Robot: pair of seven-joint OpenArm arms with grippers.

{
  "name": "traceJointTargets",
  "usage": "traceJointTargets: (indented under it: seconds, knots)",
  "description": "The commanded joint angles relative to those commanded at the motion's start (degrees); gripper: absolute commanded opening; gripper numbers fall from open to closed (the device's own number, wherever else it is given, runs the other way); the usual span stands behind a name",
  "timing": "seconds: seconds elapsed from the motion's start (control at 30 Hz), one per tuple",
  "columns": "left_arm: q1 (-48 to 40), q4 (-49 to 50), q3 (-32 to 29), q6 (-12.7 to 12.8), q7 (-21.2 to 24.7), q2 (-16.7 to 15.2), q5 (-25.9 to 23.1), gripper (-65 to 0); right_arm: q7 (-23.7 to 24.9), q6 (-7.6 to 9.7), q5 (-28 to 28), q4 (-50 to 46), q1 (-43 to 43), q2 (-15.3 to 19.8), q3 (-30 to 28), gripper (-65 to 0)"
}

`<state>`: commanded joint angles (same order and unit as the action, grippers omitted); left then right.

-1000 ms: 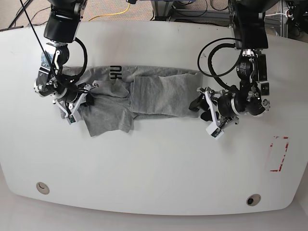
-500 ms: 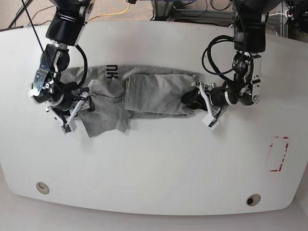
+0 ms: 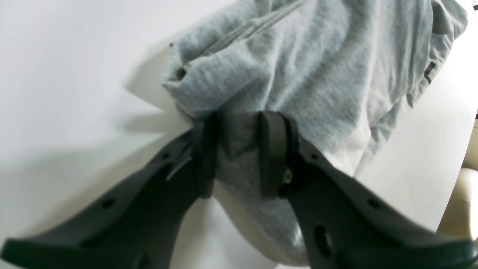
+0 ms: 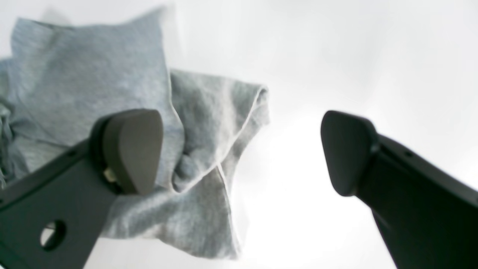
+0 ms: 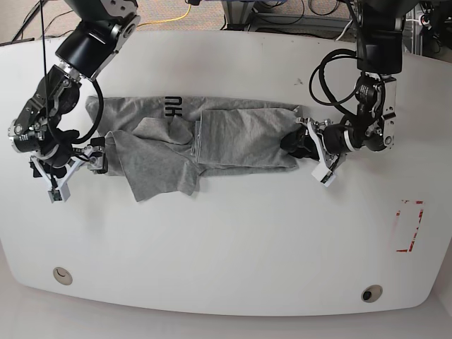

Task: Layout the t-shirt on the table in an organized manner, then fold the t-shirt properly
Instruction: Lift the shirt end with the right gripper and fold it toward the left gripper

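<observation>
T-shirt: the t-shirt lay bunched in a long band across the far half of the table, one flap folded down toward the near side on the right arm's end, dark lettering showing near the top edge.

Fabric: it looked soft, light and limp — thin heather-grey knit that creased readily, so it would likely drag and fold over itself rather than slide stiffly.

Left gripper: the left gripper had its jaws drawn close on a pinch of grey cloth at the shirt's end, the cloth rising between the two dark pads in the left wrist view.

Right gripper: the right gripper stood with jaws wide apart and a hemmed corner of the shirt between them, not yet gripped.

Where to grip: judged from the stitching, hems and corners would be the surest holds — a doubled edge gives the pads more to bite than a single layer.

Risk: pulling from one end alone would probably stretch the band and deepen the wrinkles.

Stage: layout seemed unfinished; sleeves and body were not yet spread flat.
</observation>
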<state>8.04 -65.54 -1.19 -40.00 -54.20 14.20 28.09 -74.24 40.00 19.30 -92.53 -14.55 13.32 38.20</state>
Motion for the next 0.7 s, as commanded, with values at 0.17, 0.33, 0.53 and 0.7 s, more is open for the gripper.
traceJointTargets:
  seconds: [0.17,0.33,0.53,0.7]
  knots:
    - [-0.1,0.1,0.0,0.0,0.0,0.3,0.0,-47.2,-0.4,0.00,8.7,10.4,0.2,3.5,2.2,0.0]
    - [-0.1,0.1,0.0,0.0,0.0,0.8,0.0,-47.1,1.5,0.00,16.5,19.7,0.4,6.2,2.2,0.0]
    - [-0.1,0.1,0.0,0.0,0.0,0.8,0.0,-47.1,2.8,0.00,20.0,26.1,0.4,7.4,2.1,0.0]
    - [-0.1,0.1,0.0,0.0,-0.1,0.8,0.0,-47.2,2.8,0.00,19.6,27.8,0.4,6.6,1.5,0.0]
